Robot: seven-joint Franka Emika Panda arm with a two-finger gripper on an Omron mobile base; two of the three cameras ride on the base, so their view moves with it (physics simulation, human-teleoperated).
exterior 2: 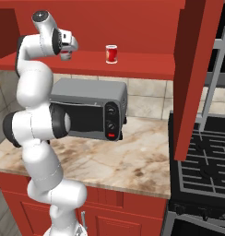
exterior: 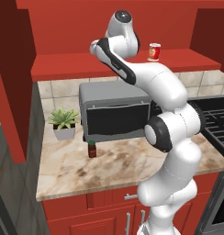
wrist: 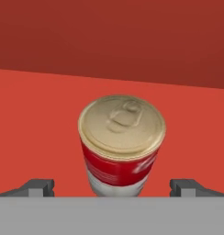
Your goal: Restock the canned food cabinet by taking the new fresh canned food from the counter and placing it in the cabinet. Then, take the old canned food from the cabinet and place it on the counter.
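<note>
We're up at the cabinet point(exterior: 86, 64), and the new fresh canned food point(exterior: 154, 52) already stands on its shelf board, so the first half looks done. Our gripper point(wrist: 112, 189) is spread wide, jaws either side of the old canned food point(wrist: 120, 146), not yet pinching. It stands upright on the shelf, long axis vertical, pull-tab lid up. Still left: grasp it and bring it down to the counter point(exterior: 132, 165).
</note>
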